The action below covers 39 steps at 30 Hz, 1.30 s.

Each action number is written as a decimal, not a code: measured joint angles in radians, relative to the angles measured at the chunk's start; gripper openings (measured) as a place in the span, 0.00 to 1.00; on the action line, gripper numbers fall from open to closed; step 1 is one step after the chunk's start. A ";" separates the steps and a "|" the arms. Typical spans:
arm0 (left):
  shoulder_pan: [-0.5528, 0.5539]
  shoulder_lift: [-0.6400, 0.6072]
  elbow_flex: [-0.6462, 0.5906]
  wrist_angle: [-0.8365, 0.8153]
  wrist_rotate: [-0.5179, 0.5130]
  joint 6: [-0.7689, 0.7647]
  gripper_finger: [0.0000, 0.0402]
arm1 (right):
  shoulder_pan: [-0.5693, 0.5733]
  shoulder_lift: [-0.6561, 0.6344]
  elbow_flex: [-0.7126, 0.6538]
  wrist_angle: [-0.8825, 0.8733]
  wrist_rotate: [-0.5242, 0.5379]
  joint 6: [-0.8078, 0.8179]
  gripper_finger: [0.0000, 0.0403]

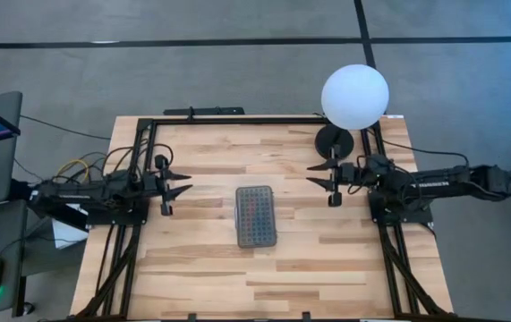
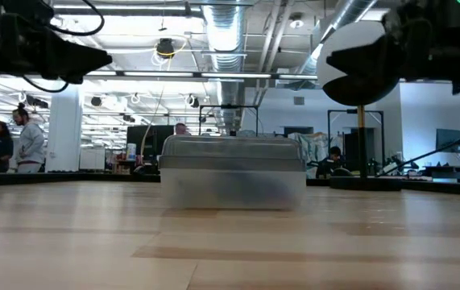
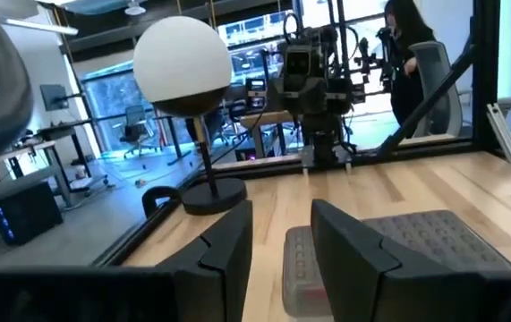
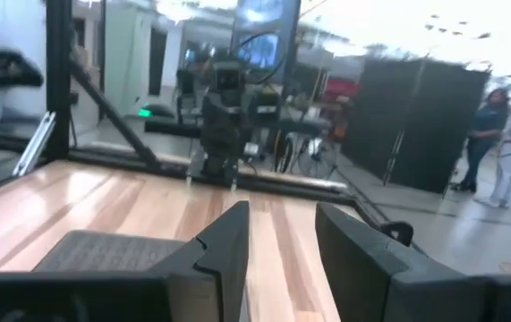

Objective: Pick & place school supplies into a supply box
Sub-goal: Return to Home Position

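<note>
Left pincer [image 1: 182, 183] and right pincer [image 1: 312, 174] hang parted and empty above the surface [image 1: 201, 268], tips facing each other. Between the 2, just off their line, the supply box [image 1: 256, 216] lies flat with its grey dotted lid on top, hints of colour showing through. Homing well likely means drawing both arms back level, with the right minding the globe lamp [image 1: 354, 94] beside it.

left arm [image 1: 94, 195]: high view 9 o'clock; matte black links; yellow and pale cables looped at base | right arm [image 1: 434, 183]: 3 o'clock; matte black links; pale lettering on forearm; black cable trailing | left gripper [image 1: 183, 183]: two black wedge-shaped fingers [image 3: 228, 241], tapered tips | right gripper [image 1: 313, 174]: same black tapered fingers [image 4: 224, 246]
</note>
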<state>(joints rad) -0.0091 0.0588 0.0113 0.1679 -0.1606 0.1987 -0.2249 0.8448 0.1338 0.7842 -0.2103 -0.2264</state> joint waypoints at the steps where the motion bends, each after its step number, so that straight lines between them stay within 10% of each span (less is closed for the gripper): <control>1: 0.000 -0.019 0.000 -0.021 0.001 -0.002 0.28 | -0.004 0.001 -0.029 0.049 0.003 0.007 0.31; 19: -0.001 -0.057 0.000 -0.114 0.033 0.019 0.28 | -0.032 -0.002 -0.127 0.193 0.080 0.009 0.31; 28: -0.001 -0.056 0.000 -0.117 0.033 0.018 0.28 | 0.061 -0.209 -0.128 0.063 0.060 -0.007 0.31; 39: -0.001 -0.055 -0.001 -0.117 0.021 -0.006 0.28 | 0.317 -0.525 -0.128 -0.225 0.429 -0.116 0.31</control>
<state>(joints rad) -0.0097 0.0040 0.0105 0.0513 -0.1398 0.1924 0.0921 0.3193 0.0063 0.5596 0.2186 -0.3419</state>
